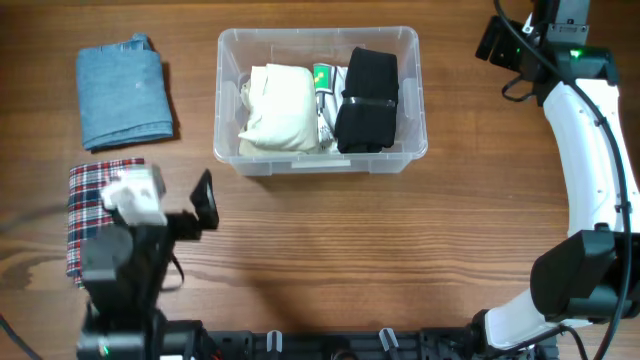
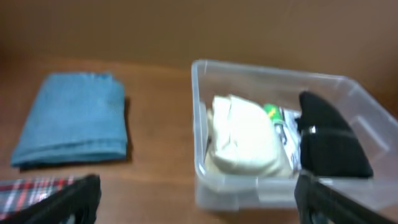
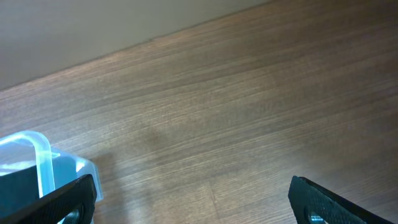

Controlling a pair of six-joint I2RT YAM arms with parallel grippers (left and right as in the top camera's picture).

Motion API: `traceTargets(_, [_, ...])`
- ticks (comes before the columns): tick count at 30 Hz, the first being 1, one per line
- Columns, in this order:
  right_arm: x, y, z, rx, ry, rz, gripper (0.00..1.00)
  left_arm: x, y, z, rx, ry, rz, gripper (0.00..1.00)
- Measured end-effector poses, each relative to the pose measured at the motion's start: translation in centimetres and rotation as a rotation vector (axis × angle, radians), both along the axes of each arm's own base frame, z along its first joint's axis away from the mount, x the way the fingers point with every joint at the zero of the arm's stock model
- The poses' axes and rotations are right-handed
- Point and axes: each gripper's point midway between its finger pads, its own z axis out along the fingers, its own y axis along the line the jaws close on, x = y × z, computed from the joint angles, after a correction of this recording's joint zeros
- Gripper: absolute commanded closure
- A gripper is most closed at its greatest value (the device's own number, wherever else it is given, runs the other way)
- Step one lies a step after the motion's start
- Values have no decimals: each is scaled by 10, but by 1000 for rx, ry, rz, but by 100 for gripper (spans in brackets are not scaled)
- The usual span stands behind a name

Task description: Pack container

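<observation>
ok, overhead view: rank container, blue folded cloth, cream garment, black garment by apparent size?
Largest to smallest:
1. container
2. blue folded cloth
3. cream garment and black garment, too alike to rank

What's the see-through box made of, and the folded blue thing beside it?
The clear rectangular box looks like smooth, shiny plastic: a cream garment shows through its wall. The folded blue cloth, soft-edged and matte, looks like fabric, maybe denim.

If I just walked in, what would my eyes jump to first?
Probably the clear container at the middle back of the wooden table, with a cream folded garment in its left side and a black garment in its right. Next, the folded blue cloth lying to its left, and the red plaid cloth at the near left.
</observation>
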Motion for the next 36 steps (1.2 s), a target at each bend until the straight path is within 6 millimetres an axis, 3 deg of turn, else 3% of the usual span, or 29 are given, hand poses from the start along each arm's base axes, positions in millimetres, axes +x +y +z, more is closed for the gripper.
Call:
traceTargets(2, [0, 0, -1, 0, 3, 0, 0, 11, 3, 3, 14, 60, 14, 0])
traceTargets(5, [0, 0, -1, 0, 2, 0, 0, 5, 19, -21, 5, 283, 95, 0])
traceTargets(6, [0, 0, -1, 0, 3, 0, 0, 0, 34, -27, -2, 406, 171, 0])
traceTargets(11, [0, 0, -1, 0, 3, 0, 0, 1, 92, -39, -9, 612, 421, 0])
traceTargets(15, [0, 0, -1, 0, 3, 0, 0, -9, 111, -68, -26, 760, 495, 0])
traceTargets(20, [0, 0, -1, 0, 3, 0, 0, -4, 139, -81, -165, 759, 664, 0])
traceTargets(28, [-1, 0, -2, 1, 4, 0, 0, -21, 232, -80, -419, 580, 1008, 0])
traceTargets(31, [-1, 0, -2, 1, 4, 0, 0, -19, 257, -77, -443, 516, 992, 0])
traceTargets(35, [-1, 0, -2, 1, 4, 0, 0, -8, 261, -87, -426, 531, 876, 0])
traceTargets(36, [-1, 0, -2, 1, 4, 0, 0, -4, 261, -100, -420, 570, 830, 0])
